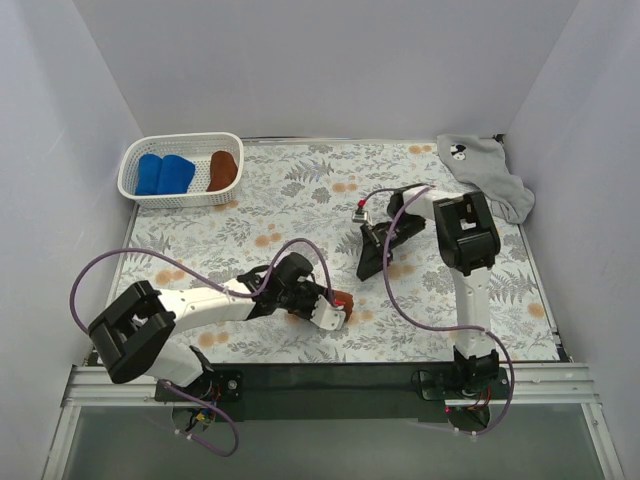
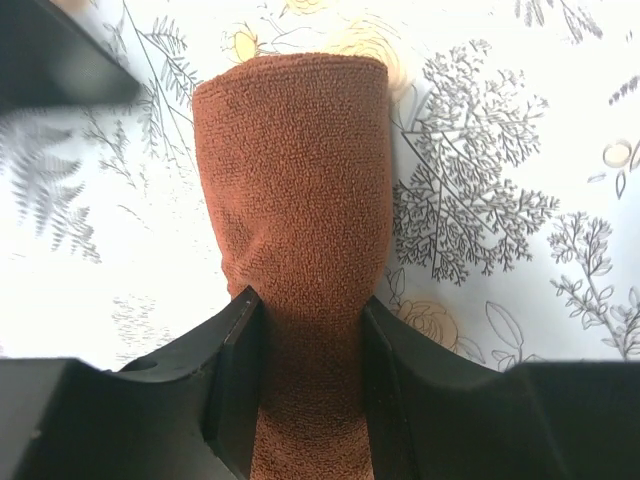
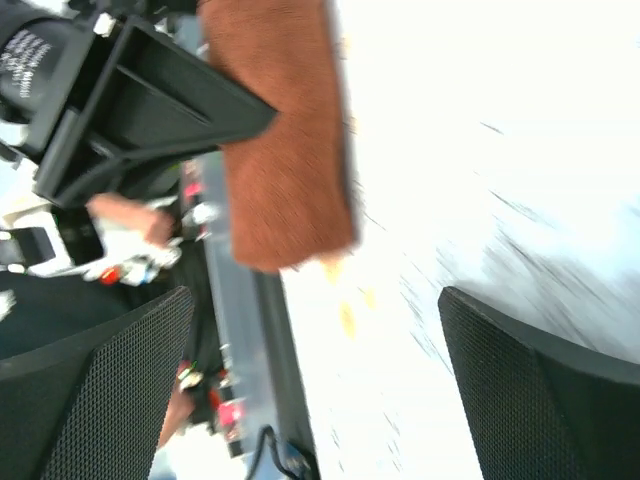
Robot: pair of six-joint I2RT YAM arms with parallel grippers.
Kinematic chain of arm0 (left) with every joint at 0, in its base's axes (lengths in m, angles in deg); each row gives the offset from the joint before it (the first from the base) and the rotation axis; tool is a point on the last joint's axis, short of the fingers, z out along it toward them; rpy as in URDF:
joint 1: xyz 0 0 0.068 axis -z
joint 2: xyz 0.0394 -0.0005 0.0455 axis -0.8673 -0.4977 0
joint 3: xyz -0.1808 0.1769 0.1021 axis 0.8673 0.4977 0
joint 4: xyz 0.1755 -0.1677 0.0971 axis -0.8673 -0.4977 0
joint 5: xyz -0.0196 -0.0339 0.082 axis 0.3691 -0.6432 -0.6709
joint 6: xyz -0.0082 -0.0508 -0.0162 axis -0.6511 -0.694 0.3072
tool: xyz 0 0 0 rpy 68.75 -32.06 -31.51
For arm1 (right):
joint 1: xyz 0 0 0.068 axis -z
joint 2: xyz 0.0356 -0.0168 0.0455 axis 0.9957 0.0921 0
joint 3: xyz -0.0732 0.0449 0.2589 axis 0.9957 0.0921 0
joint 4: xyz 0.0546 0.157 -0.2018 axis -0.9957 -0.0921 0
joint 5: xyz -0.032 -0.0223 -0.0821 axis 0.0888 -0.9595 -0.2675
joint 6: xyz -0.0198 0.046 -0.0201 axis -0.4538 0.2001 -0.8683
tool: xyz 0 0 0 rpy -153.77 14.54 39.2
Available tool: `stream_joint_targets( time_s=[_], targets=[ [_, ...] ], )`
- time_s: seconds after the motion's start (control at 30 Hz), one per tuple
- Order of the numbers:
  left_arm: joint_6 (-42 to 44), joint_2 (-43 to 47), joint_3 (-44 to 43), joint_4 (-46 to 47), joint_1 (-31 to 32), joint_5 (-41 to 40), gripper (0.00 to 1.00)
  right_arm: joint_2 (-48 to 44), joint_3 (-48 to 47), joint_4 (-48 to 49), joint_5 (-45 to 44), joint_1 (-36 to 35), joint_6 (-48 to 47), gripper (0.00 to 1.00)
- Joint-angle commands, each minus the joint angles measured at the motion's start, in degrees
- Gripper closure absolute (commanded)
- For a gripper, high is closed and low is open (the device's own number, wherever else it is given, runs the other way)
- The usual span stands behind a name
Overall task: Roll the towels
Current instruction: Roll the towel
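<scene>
We have left hand (image 2: 305,340) clamped on rolled rust-brown towel (image 2: 295,180), right hand (image 3: 315,380) apart. Next, probably: carry it to basket (image 1: 130,172), 10 o'clock.

Top view. White perforated plastic basket (image 1: 185,199), oblong w/ rounded corners, upper left of frame, on far-left corner of the cover. White table cover (image 1: 300,190) printed w/ grey fern leaves & orange blossoms fills centre of frame. Same print sharp in left-wrist view (image 2: 500,200), washed out & blurred in right-wrist view (image 3: 480,200). Plain pale-grey back wall (image 1: 330,70) across top of frame. Black strip (image 1: 340,375) along lower edge of cover, silver metal rail (image 1: 330,399) just below it.
</scene>
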Motion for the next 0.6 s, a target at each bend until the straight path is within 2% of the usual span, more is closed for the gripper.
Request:
stream_joint_targets(
  time_s=[0.0,0.17,0.3,0.37,0.57],
  targets=[
    [-10.13,-4.30,-1.75,-17.28,-0.08,3.03,0.98,-3.12,-2.00,2.79,-10.58,4.87,-3.46,0.02],
    [-19.11,-9.13,-9.74,-21.86,-4.91,8.12,1.00,-9.09,0.89,2.34,-10.15,8.82,-3.46,0.02],
    [-25.27,-14.40,-21.32,-26.08,-15.52,14.01,1.00,-11.91,4.14,2.25,-9.01,11.11,-3.38,0.02],
    [-28.60,-15.73,-25.73,-27.40,-18.79,16.72,1.00,-13.40,5.99,2.25,-8.05,12.43,-3.38,0.02],
    [-29.23,-17.83,-42.87,-31.80,-28.02,19.64,1.00,-17.44,9.68,2.43,-7.60,14.10,-4.17,0.02]
  ],
)
